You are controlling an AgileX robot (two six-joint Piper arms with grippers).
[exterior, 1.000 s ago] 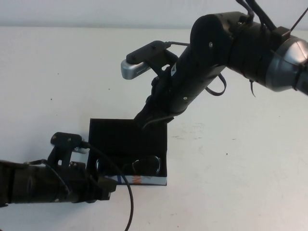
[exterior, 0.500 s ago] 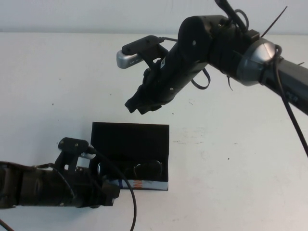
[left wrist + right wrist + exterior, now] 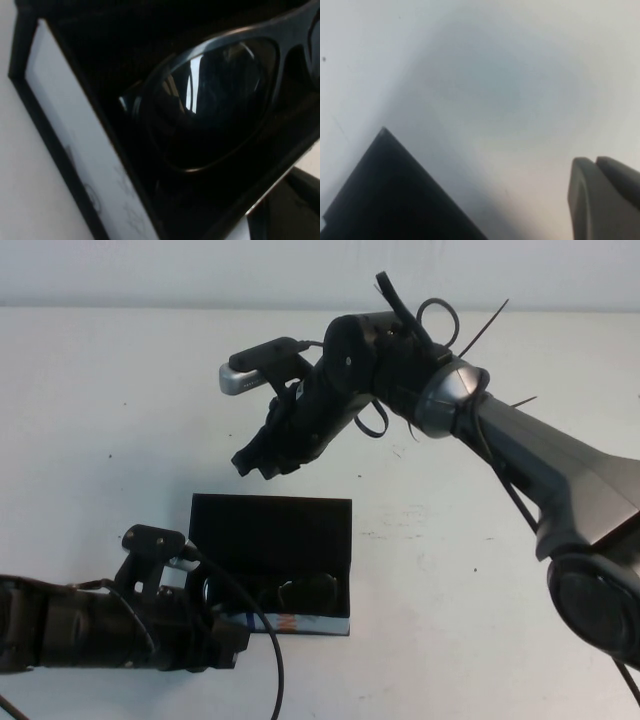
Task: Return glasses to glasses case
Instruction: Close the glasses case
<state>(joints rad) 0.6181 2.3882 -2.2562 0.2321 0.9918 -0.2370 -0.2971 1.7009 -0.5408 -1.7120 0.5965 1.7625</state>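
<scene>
The glasses case (image 3: pixel 270 525) lies open on the white table, its lid flat behind it and its white printed front edge toward me. The glasses (image 3: pixel 300 592) lie inside it, along the front wall. In the left wrist view a lens of the glasses (image 3: pixel 215 100) sits right behind the case's white edge (image 3: pixel 75 125). My left gripper (image 3: pixel 225 640) is at the case's front left corner, shut on the front wall. My right gripper (image 3: pixel 255 462) hangs in the air above and behind the lid, shut and empty; its fingers (image 3: pixel 600 200) are pressed together. A corner of the case (image 3: pixel 395 200) shows below it.
The white table (image 3: pixel 480 570) stretches bare to the right of the case and behind it. The right arm's forearm (image 3: pixel 520 450) reaches in from the right, over the table. The left arm's cable (image 3: pixel 268 660) loops in front of the case.
My right gripper has moved down and to the left, away from the case. The left gripper and the case have shifted slightly.
</scene>
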